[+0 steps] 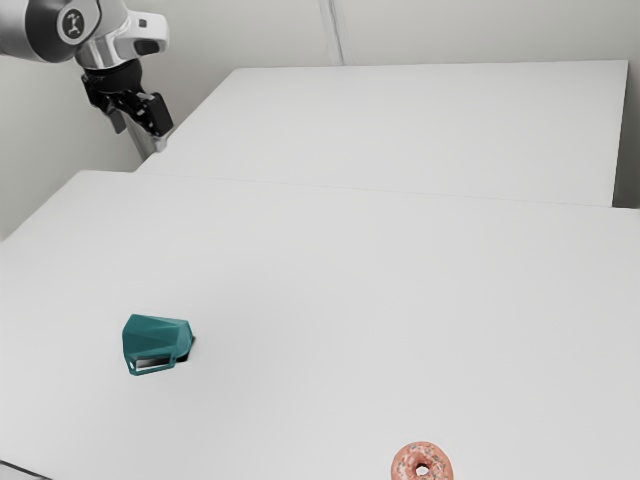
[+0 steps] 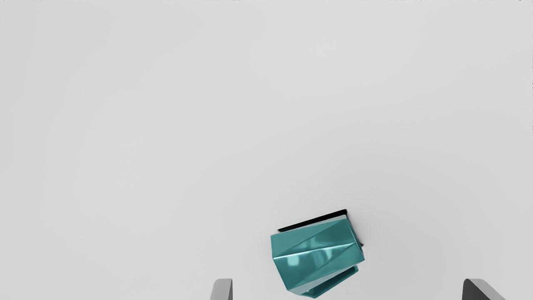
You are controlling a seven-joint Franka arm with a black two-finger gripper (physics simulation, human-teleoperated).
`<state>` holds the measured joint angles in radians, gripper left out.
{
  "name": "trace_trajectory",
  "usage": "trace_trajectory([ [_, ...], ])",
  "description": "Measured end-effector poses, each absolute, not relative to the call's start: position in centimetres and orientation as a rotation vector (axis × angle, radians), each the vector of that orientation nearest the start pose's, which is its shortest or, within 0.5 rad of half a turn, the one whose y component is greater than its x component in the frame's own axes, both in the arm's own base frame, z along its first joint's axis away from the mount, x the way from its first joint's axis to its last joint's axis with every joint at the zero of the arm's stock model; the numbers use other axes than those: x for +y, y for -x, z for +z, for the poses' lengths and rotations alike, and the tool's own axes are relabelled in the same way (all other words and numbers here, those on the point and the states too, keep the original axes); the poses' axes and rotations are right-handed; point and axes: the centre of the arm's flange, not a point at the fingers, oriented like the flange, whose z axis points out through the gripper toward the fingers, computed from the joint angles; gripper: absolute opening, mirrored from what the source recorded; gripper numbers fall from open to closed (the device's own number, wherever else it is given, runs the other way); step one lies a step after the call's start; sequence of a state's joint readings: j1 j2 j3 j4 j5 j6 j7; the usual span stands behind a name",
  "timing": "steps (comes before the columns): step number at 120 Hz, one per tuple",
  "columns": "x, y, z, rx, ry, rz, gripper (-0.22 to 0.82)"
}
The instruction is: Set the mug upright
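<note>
My gripper hangs in the upper left of the exterior view, well above and away from the mug. A teal faceted mug lies on its side on the white table, its handle toward the exterior view's near edge. In the wrist view the gripper is open, its two fingertips wide apart. The mug appears between and beyond them, untouched, with its handle along one side.
A pink sprinkled donut lies at the near edge of the exterior view, to the right of the mug. A second white surface stands behind the table.
</note>
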<state>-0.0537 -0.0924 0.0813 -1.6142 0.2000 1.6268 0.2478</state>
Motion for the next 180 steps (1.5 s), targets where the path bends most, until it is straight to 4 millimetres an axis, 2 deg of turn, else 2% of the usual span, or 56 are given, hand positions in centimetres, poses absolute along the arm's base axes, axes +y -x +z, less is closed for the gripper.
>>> trace_trajectory([
  [25, 4.0, -53.0, 65.9, 0.327, 2.919, -0.122, 0.60],
  [48, 6.4, -53.1, 64.0, 0.276, 2.929, -0.076, 0.60],
  [59, 8.1, -52.3, 63.4, 0.216, 2.970, -0.050, 0.60],
  [69, 11.9, -50.9, 61.5, 0.052, 3.078, 0.027, 0.60],
  [81, 17.9, -48.3, 57.6, -0.217, 3.215, 0.149, 0.60],
  [90, 21.5, -46.6, 54.8, -0.408, 3.298, 0.226, 0.60],
  [102, 25.3, -45.4, 51.4, -0.621, 3.380, 0.319, 0.60],
  [119, 29.4, -44.4, 46.3, -0.881, 3.458, 0.441, 0.60],
  [125, 29.7, -44.5, 44.7, -0.927, 3.479, 0.487, 0.60],
  [136, 28.4, -45.2, 41.1, -0.966, 3.524, 0.616, 0.60],
  [147, 28.1, -45.3, 38.0, -1.035, 3.549, 0.720, 0.60],
  [180, 28.7, -45.3, 32.8, -1.201, 3.562, 0.855, 0.60],
])
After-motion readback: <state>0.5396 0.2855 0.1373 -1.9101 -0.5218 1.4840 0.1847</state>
